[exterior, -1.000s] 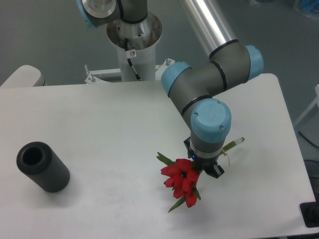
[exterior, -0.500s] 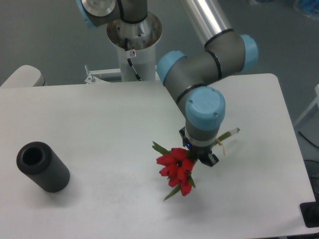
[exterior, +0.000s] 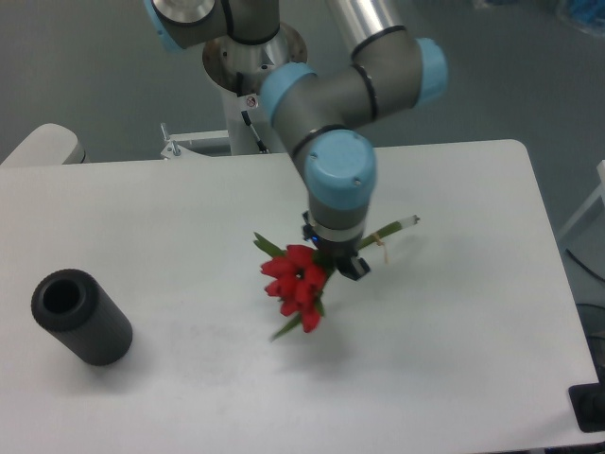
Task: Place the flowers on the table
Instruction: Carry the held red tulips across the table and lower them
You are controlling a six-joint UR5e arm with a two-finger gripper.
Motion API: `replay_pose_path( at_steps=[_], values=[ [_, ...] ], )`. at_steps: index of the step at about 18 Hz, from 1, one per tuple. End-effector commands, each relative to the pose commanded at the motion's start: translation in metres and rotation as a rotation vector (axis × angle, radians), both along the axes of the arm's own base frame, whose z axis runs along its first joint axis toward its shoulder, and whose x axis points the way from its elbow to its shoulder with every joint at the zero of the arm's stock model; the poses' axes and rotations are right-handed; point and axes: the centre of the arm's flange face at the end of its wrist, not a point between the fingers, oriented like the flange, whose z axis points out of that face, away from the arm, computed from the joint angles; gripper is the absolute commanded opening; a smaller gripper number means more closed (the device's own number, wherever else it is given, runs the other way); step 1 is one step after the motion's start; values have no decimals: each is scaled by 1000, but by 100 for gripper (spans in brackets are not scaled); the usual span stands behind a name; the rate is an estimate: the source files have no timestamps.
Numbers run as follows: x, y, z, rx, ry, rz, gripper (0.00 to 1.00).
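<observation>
The pincer [exterior: 333, 262] grips the flowers [exterior: 295, 286] by the stems, though its fingers sit mostly hidden under the blue wrist cap. Red blooms hang left of it and stem ends poke out right, over the middle of the white tabletop [exterior: 189, 218]; they are held clear of the surface. A dark grey cylinder [exterior: 80, 317] lies far left.

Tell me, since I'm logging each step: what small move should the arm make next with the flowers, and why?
Probably carry them on left and toward the back, at the same height. The claw grips the flowers by the stems, blooms hanging over bare table, apparently lifted, with a shadow below. The dark grey cylinder lies far off, so the way looks free.
</observation>
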Motion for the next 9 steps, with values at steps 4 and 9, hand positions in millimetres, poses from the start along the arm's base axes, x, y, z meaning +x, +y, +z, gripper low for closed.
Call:
replay_pose_path(
  at_steps=[4, 9],
  values=[
    [26, -4, -11, -11, -5, -28, 5],
    [34, 3, -19, -20, -14, -48, 22]
  ],
)
